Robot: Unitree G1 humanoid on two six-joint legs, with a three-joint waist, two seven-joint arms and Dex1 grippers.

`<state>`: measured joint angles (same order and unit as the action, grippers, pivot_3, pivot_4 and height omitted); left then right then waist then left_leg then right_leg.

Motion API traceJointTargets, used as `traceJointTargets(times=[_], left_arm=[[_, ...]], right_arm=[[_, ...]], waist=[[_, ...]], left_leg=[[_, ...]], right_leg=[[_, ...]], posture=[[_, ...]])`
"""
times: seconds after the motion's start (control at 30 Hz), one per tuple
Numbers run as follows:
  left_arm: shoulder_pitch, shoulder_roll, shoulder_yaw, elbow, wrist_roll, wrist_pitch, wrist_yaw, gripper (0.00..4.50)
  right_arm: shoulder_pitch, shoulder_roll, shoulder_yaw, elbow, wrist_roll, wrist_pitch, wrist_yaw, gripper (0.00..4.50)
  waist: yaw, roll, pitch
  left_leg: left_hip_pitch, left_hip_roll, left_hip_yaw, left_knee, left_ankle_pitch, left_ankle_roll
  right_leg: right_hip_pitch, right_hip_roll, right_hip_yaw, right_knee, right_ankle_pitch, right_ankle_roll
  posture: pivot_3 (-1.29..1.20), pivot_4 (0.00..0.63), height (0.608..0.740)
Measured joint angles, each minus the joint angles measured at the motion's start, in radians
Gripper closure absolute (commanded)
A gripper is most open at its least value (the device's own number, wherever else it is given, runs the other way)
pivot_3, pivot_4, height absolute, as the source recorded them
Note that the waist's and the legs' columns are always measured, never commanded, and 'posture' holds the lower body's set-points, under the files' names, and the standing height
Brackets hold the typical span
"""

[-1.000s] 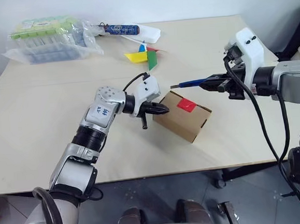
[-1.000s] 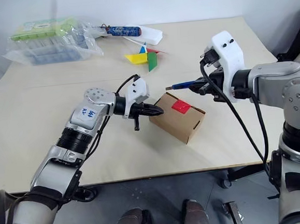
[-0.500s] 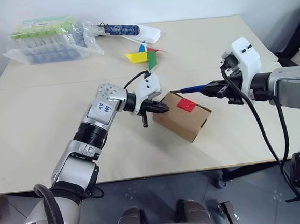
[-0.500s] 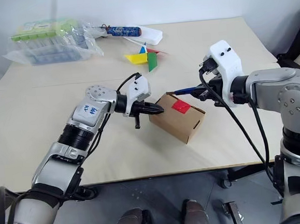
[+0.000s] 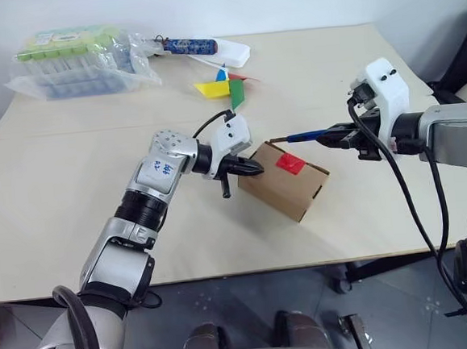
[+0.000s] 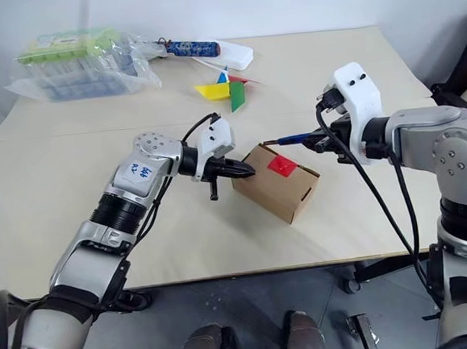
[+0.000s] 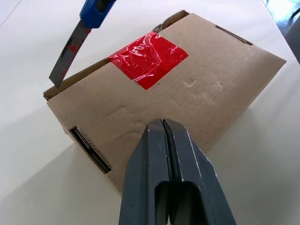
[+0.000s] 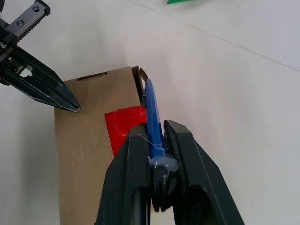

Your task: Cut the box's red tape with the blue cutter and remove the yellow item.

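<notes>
Near the counter (image 5: pixel 70 155) centre, the light, easily dented box (image 5: pixel 287 188) was braced at its nine-o'clock end by the shut, empty left hand (image 5: pixel 249 169), while the right hand (image 5: pixel 333 137) clamped the slim blue cutter (image 5: pixel 307 135), whose blade seemingly hovered by the twelve-o'clock edge beyond the glossy red tape (image 5: pixel 290 163).

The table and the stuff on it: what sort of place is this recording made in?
Probably a lab or test room: a plain pale table against a bare wall, with staged props such as a box, a paper pinwheel and a clear plastic package.

Brown box (image 5: pixel 284 181) closed; red tape (image 5: pixel 290 164) intact; blue cutter (image 5: pixel 310 135) above.
</notes>
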<state>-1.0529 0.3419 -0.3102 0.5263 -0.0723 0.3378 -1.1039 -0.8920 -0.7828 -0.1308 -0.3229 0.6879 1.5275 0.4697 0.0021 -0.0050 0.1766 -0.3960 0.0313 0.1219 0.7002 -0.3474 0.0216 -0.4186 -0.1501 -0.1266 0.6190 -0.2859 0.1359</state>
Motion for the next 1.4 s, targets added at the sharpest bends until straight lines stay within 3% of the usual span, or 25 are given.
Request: traceJointTargets(times=[0.43, 1.1, 1.4], left_arm=[[-0.012, -0.009, -0.002, 0.024, 0.003, 0.003, 0.014, 4.50], [-0.075, -0.033, -0.033, 0.026, 0.068, 0.146, 0.022, 4.50], [-0.072, -0.037, -0.057, -0.055, 0.081, 0.257, 0.054, 4.50]], right_arm=[[0.001, -0.041, 0.033, -0.014, 0.004, 0.001, 0.046, 4.33], [-0.171, -0.146, 0.281, 0.074, -0.040, -0.026, 0.191, 4.33], [-0.186, -0.184, 0.330, 0.080, -0.065, -0.042, 0.236, 4.33]], waist=[[0.003, 0.000, 0.000], [0.004, 0.000, 0.000], [0.011, 0.000, 0.000]], left_leg=[[0.000, 0.000, 0.000, 0.001, 0.000, 0.000], [0.003, 0.000, -0.001, 0.002, 0.000, 0.000], [0.005, 0.000, -0.001, 0.001, 0.000, 0.001]], right_leg=[[0.000, 0.000, 0.000, 0.000, 0.000, 0.000], [0.004, 0.000, 0.000, 0.000, 0.000, 0.000], [0.005, -0.001, 0.000, 0.000, 0.000, 0.000]], posture=[[0.00, 0.150, 0.740], [0.00, 0.150, 0.740], [0.00, 0.150, 0.740]])
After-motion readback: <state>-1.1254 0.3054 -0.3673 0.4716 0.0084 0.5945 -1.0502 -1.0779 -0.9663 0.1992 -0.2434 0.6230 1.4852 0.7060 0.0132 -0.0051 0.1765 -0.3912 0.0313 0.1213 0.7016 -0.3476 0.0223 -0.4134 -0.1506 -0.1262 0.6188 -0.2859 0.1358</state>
